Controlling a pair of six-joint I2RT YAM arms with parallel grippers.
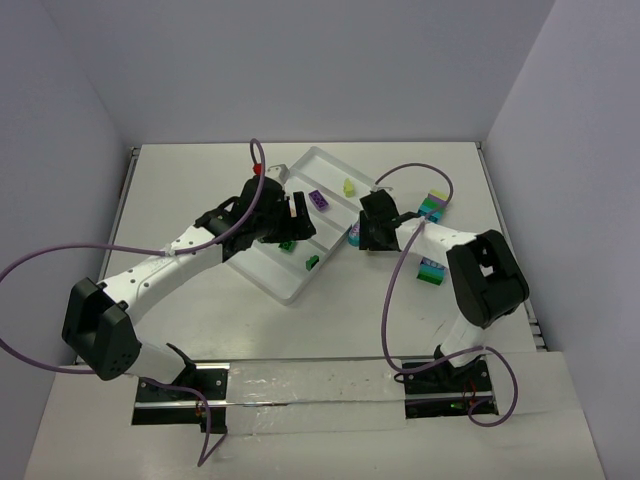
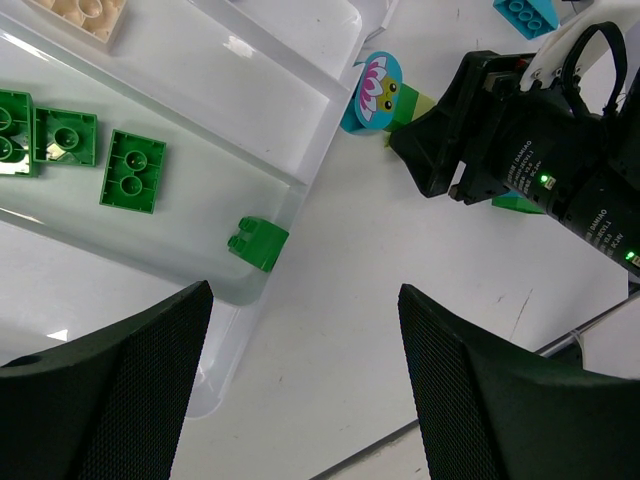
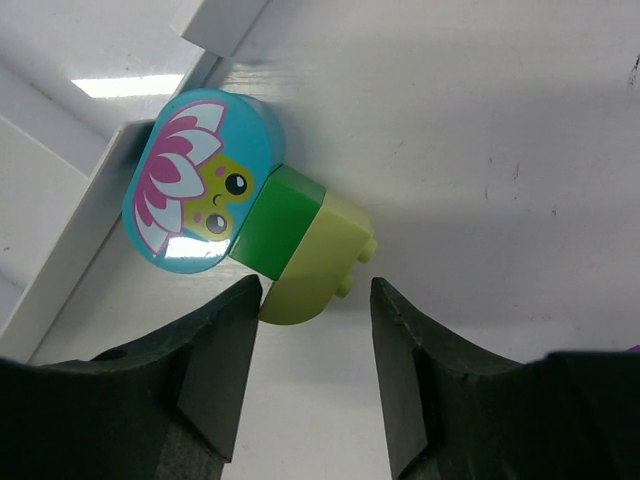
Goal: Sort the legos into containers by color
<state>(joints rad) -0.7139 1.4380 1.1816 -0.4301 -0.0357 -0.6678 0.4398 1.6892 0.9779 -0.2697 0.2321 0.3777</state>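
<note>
right tool (image 3: pixel 315 300) stands part-open astride the yellow-green end of the teal-and-green clump (image 3: pixel 262 222), which lies on the table (image 3: pixel 480 150) just beside the tray (image 3: pixel 70 245) rim. settle lower before squeezing (only its tip sits between the fingers). left tool (image 2: pixel 302 300) hangs open, empty.

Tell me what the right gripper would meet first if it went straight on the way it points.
Most likely the yellow-green brick, the near end of a small clump lying on the table beside the tray. It sits at the mouth of the right gripper, whose jaws stand apart.
</note>
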